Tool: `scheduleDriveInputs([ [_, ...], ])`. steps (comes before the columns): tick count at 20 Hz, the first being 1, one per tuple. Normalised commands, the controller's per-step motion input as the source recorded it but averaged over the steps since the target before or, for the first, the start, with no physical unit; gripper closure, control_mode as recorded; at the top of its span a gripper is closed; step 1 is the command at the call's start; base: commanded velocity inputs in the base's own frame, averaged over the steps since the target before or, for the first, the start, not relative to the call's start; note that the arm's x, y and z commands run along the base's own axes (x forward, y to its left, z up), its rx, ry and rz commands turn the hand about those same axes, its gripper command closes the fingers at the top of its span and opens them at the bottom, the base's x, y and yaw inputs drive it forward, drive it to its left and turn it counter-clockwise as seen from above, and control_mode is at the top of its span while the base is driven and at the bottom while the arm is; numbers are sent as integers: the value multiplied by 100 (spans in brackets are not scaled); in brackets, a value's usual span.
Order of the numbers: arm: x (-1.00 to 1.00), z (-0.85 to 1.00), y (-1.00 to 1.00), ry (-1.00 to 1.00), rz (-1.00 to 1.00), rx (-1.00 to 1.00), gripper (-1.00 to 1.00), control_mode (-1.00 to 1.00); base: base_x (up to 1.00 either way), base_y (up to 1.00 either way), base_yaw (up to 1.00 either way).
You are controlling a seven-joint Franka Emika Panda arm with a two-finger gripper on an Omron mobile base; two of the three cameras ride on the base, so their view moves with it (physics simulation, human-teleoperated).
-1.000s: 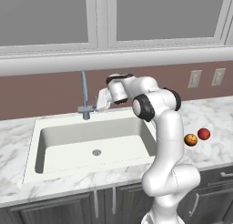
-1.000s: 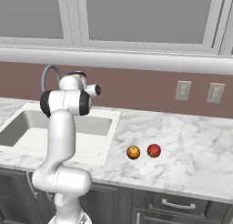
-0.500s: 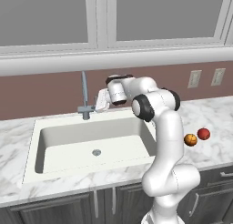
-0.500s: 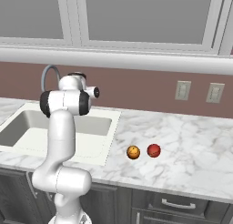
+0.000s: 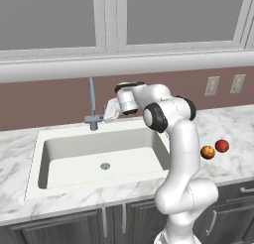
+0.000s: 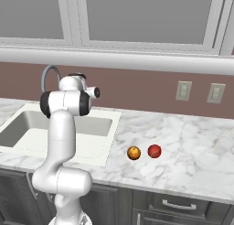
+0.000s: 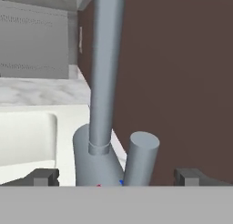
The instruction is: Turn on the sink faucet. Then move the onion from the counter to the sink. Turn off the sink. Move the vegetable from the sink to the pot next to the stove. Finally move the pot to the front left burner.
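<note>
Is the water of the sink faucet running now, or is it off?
Off, as far as visible: no stream falls from the sink faucet, and the sink looks dry around its drain.

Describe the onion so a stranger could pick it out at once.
Start at the sink and follow the counter to its right, past the arm. Two small balls lie side by side there; the onion is the orange one with dark stripes nearer the sink, not the glossy red ball.
</note>
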Motion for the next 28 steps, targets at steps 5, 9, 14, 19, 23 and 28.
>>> scheduleDriveInputs([
  [5, 28, -18, -21, 6, 0, 3, -100, -100, 0, 0, 0],
  [9, 40, -11, -23, 2, 0, 6, -100, -100, 0, 0, 0],
  [14, 36, -13, -48, 0, 0, 9, -100, -100, 0, 0, 0],
  [19, 43, -12, -38, 0, 0, 8, -100, -100, 0, 0, 0],
  [23, 44, -10, -21, 1, 0, 6, -100, -100, 0, 0, 0],
  [28, 45, -3, -6, 4, 0, 4, -100, -100, 0, 0, 0],
])
